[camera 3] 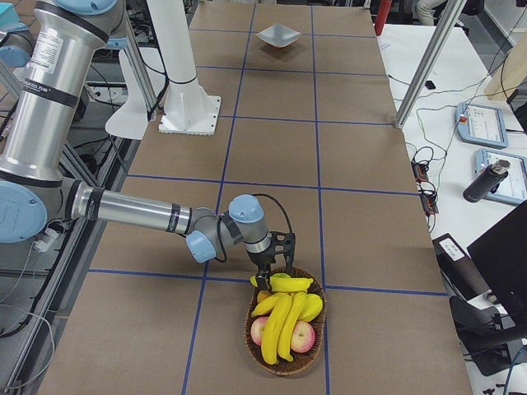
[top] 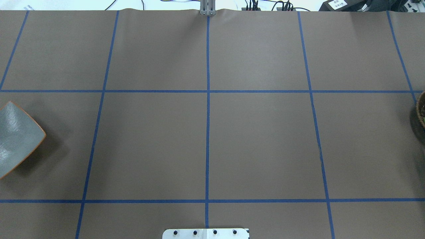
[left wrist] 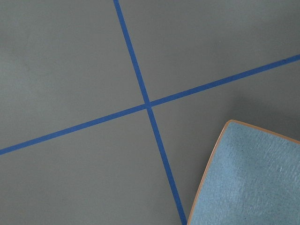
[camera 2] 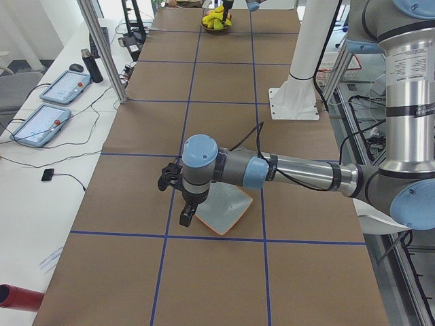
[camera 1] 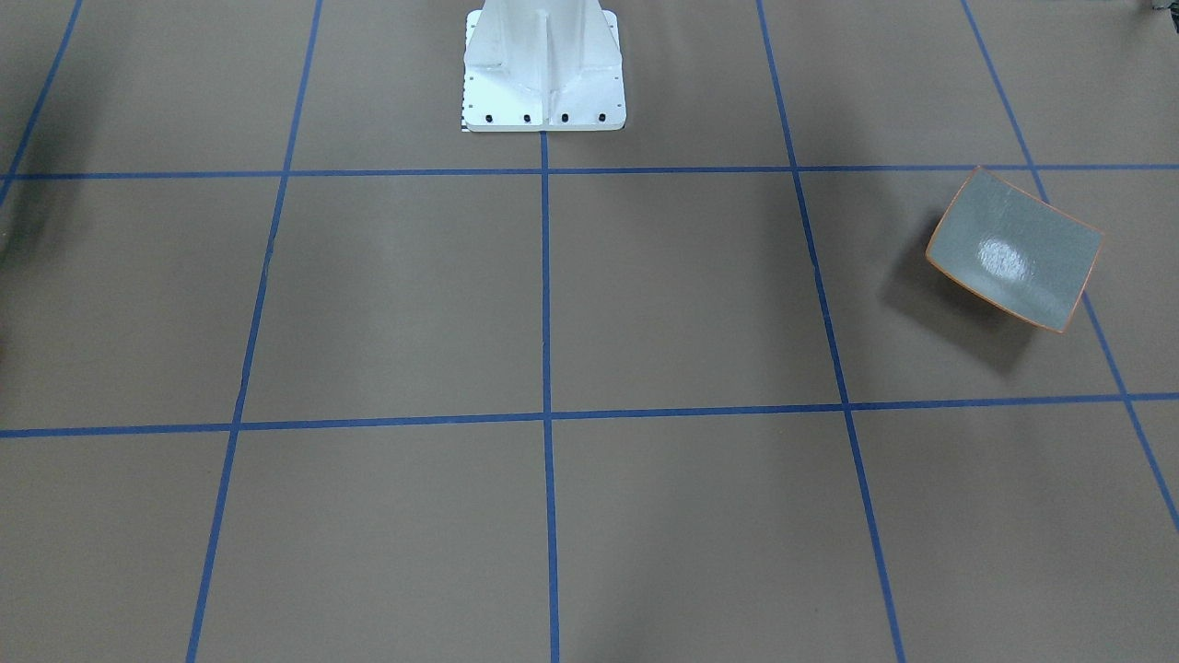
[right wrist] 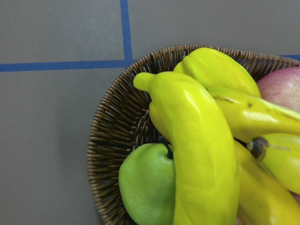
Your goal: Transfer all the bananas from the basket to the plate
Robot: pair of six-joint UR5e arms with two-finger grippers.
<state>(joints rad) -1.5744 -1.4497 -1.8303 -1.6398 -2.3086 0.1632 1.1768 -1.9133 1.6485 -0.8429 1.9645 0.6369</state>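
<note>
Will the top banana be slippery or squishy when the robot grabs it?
Probably slippery: the top banana looks glossy and smooth. It seems stiff, keeping its curve. It rests atop other bananas in the basket, so a push might roll it.

Bananas: bright yellow, small dark tips. Wicker basket: brown weave. Plate: speckled grey inside, thin orange rim. Green apple; pink-red apple. Table cover: brown, blue taped grid.
</note>
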